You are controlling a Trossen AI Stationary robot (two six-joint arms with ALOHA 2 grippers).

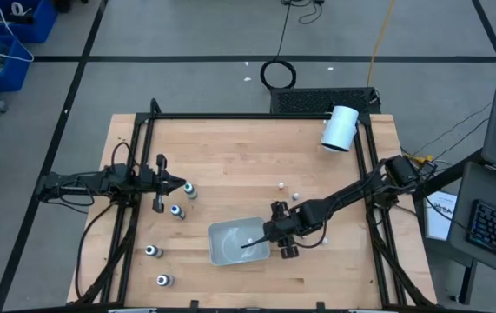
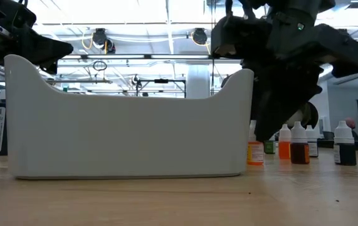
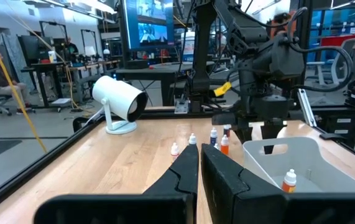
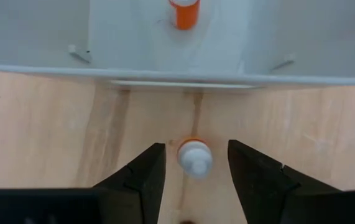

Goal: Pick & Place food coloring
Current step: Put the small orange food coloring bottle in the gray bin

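Observation:
My right gripper [image 4: 196, 151] is open and points down at the table just beside the whitish-grey tray [image 1: 227, 252]. Its fingers stand on either side of a tiny upright orange bottle with a white cap [image 4: 194, 158] without touching it. Another orange bottle [image 4: 184, 12] stands inside the tray, and the left wrist view shows it too [image 3: 289, 180]. Several more small bottles [image 2: 299, 145] stand on the table behind my right gripper [image 2: 285, 94]. My left gripper [image 3: 199, 167] is shut and waits near the table's left side [image 1: 175, 184], beside two dark-bodied bottles [image 1: 190, 189].
A big white cylinder [image 1: 340, 129] lies near the table's far right corner. Two more dark-bodied bottles [image 1: 152, 251] [image 1: 164, 280] stand near the left near corner. Tiny whitish bottles [image 1: 281, 184] dot the middle of the table. Black frame rails [image 1: 230, 116] run along the table's edges.

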